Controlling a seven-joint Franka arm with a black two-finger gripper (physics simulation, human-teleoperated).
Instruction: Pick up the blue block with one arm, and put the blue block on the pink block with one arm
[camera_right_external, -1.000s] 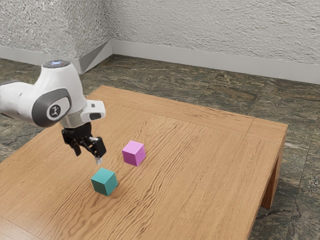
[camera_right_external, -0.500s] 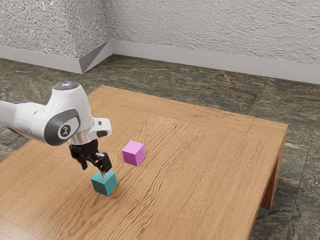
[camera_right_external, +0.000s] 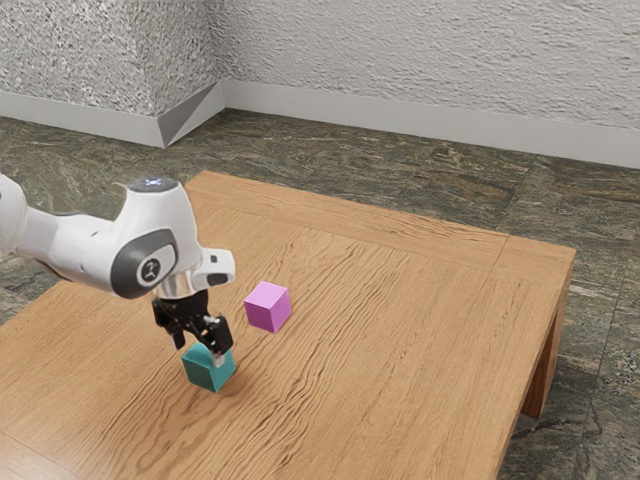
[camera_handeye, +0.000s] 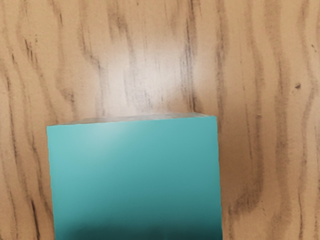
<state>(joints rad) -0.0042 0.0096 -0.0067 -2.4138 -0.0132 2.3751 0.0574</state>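
Wood-grain surface (camera_right_external: 420, 300) on a dark stone floor (camera_right_external: 400, 160), rough grey walls (camera_right_external: 420, 50) behind. Black fingers (camera_right_external: 216, 340) of the white arm (camera_right_external: 140, 250) apart, lowered astride the top of the small teal-blue cube (camera_right_external: 210, 372), one on each side; contact impossible to judge. Seen from the wrist, teal-blue cube (camera_handeye: 135, 175) directly under the hand, flat on the surface (camera_handeye: 150, 50). Pink cube (camera_right_external: 268, 306) near, apart from it, toward the exterior view's right. Broad open wood beyond both, out to the far edges.
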